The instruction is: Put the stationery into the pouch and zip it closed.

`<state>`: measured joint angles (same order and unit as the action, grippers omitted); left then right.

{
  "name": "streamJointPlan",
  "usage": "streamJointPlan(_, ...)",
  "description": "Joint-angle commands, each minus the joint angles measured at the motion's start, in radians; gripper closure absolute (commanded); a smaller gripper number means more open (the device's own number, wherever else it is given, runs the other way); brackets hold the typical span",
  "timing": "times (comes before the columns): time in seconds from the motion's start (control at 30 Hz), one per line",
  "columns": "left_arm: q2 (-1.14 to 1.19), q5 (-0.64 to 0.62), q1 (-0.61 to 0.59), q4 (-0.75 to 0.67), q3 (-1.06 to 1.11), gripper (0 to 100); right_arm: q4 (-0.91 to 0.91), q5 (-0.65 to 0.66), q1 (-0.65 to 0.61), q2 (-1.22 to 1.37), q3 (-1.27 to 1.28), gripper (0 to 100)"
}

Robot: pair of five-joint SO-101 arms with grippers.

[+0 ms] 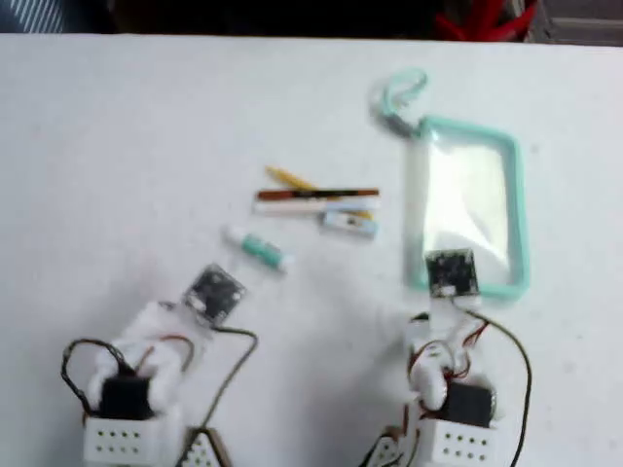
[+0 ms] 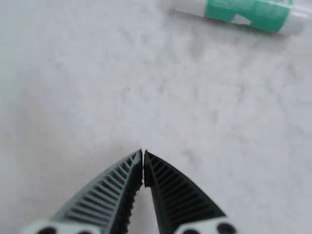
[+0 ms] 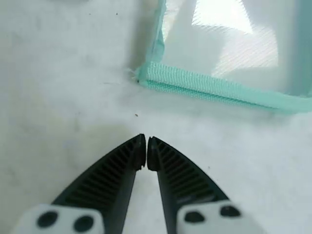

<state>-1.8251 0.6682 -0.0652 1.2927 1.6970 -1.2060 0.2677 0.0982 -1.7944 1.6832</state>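
Short of pouch (image 3: pixel 214 87) edge | right gripper (image 3: pixel 146 146) pressed together | left gripper (image 2: pixel 143 158) likewise, near green-labelled tube (image 2: pixel 243 12)

Bench (image 1: pixel 127 126) brightly and evenly lit, near washed out in the high view. White glare patch on the pouch (image 1: pixel 467 195) window, probably from an overhead source. Dim, soft shadow around the left gripper (image 2: pixel 143 165) and right gripper (image 3: pixel 146 152). Room behind is dark.
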Motion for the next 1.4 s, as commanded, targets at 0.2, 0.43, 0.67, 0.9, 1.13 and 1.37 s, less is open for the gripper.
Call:
streamJointPlan(0.2,0.002,0.048,0.013,0.006,-0.005,98,0.036,0.471,0.042,-0.004,0.006,98.0)
streamJointPlan(0.43,0.002,0.048,0.013,0.006,-0.005,98,0.036,0.488,0.044,-0.004,0.006,98.0)
streamJointPlan(0.67,0.002,0.048,0.013,0.009,-0.005,98,0.022,0.488,0.044,-0.004,0.006,97.8)
streamJointPlan(0.9,0.001,-0.018,0.013,0.003,-0.014,98,-0.087,0.494,-0.137,-0.005,0.006,97.8)
streamJointPlan(1.13,0.001,-0.414,-0.028,-0.052,-0.11,98,0.076,0.489,-0.302,-0.005,0.006,97.8)
streamJointPlan(1.37,0.001,-0.569,-0.047,-0.023,-0.15,98,0.122,0.494,-0.338,-0.007,0.006,97.8)
